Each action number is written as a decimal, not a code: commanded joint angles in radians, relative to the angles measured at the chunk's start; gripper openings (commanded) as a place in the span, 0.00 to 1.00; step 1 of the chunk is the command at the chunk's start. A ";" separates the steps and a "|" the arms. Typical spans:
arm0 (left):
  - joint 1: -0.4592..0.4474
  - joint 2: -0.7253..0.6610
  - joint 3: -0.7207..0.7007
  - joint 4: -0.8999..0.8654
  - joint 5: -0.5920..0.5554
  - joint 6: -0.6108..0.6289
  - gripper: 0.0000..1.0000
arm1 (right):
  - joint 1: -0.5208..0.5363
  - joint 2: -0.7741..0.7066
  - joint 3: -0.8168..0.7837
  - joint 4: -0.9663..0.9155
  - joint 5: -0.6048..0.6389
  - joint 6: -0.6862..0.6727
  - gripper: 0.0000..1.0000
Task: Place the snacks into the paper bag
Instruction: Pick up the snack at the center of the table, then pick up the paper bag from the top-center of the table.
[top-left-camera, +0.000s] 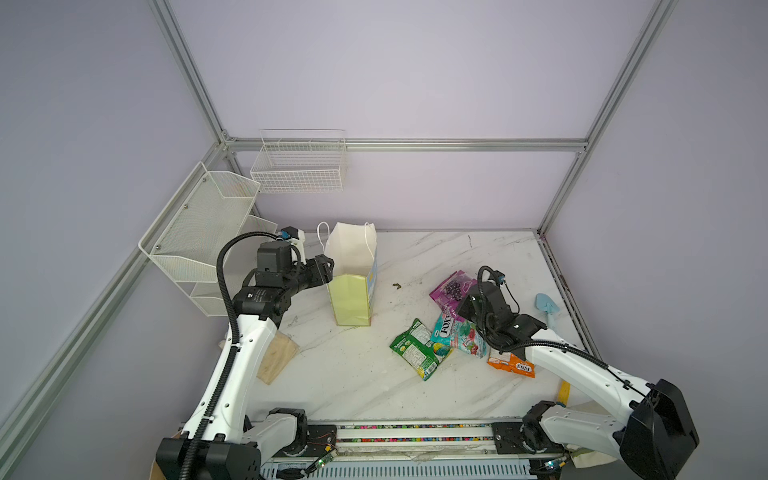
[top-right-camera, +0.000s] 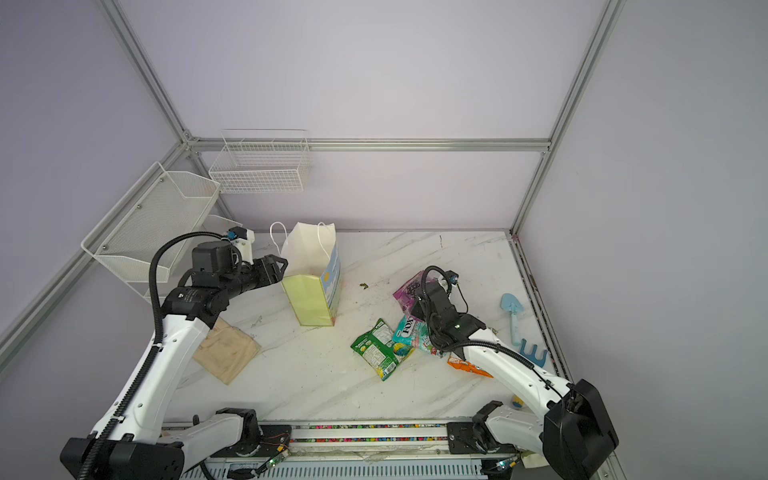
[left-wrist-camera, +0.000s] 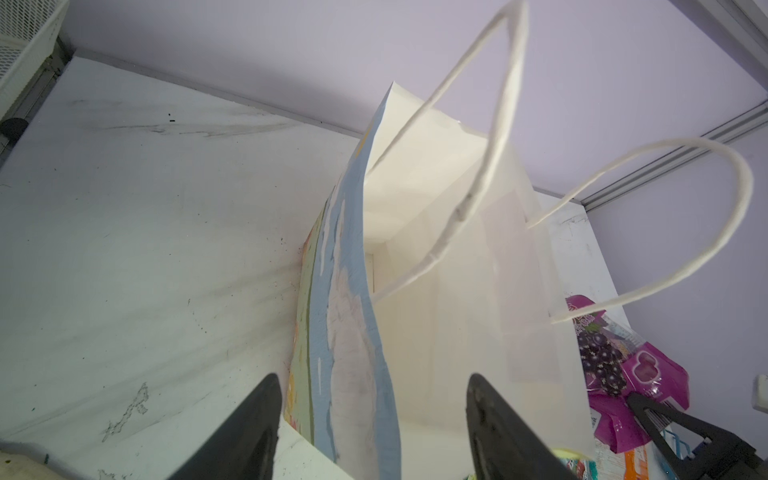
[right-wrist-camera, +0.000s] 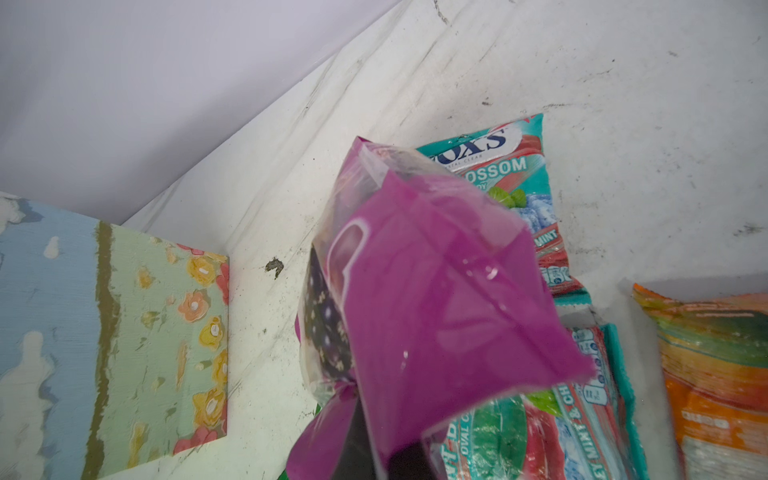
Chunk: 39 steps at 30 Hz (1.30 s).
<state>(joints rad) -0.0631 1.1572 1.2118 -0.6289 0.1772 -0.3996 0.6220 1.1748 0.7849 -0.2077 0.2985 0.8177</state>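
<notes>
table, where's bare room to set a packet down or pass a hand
Free: the marble between the paper bag, beige cloth and green packet; also the far strip behind the purple packet. Crowded: the overlapping teal packets near the shovel.

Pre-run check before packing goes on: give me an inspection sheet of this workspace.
Surface: marble table, scuffed; small dark scrap near the bag.
Job's things: paper bag upright and open, nothing seen inside; purple packet gripped; two teal packets, green packet and orange packet lying on the table.
Clutter: toy shovel, toy rake, beige cloth.
Grippers: left end effector open, straddling the bag's rim; right end effector shut on the purple packet.
Cables: black hoses along both arms, no snag seen.
Surroundings: wire baskets on lilac walls, aluminium frame.
</notes>
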 joint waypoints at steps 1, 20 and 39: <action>-0.016 0.019 0.108 0.049 -0.044 0.020 0.66 | 0.010 -0.051 0.000 0.062 0.025 -0.004 0.00; -0.132 0.180 0.222 -0.023 -0.265 0.102 0.24 | 0.015 -0.126 -0.007 0.027 0.046 -0.003 0.00; -0.235 0.236 0.367 -0.099 -0.482 0.237 0.00 | 0.015 -0.142 0.005 0.005 0.057 -0.017 0.00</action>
<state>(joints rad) -0.2859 1.3884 1.4746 -0.7307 -0.2359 -0.2096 0.6296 1.0763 0.7650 -0.2596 0.3050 0.8124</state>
